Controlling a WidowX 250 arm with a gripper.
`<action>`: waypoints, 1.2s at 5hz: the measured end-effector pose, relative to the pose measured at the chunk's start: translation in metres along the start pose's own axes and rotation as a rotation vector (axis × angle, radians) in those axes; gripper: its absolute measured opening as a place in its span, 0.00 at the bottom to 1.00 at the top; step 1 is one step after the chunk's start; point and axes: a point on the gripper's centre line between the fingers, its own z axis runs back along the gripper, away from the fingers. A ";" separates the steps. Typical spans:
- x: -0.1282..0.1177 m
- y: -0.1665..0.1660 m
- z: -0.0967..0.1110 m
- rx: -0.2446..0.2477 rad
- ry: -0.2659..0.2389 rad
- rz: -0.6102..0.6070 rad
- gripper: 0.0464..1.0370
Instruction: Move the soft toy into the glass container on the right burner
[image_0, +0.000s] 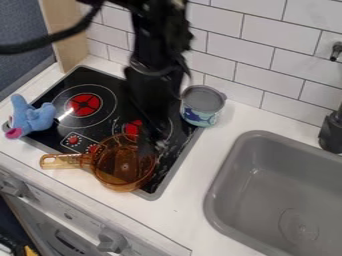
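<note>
Here's the blue soft toy (33, 119), surely light and squashy, best pinched round its middle, though whether my jaws are spread I can't tell!

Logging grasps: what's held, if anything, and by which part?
The soft toy is not held. The gripper is by the amber pot; whether it grips its rim cannot be told.

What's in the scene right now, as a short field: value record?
toy: blue soft toy, at the stove's left edge, outside the container
container: amber, see-through, at the stove's front right, handle pointing left
gripper: low over the stove, by the container's back right side
can: grey top, blue-and-white side, near the wall
sink: grey, right of the stove
task: toy not yet in container
</note>
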 end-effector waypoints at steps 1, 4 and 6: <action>-0.011 0.029 0.004 0.007 -0.009 0.094 0.96; -0.060 0.104 -0.050 -0.011 0.082 0.316 0.96; -0.073 0.125 -0.071 -0.030 0.123 0.353 0.96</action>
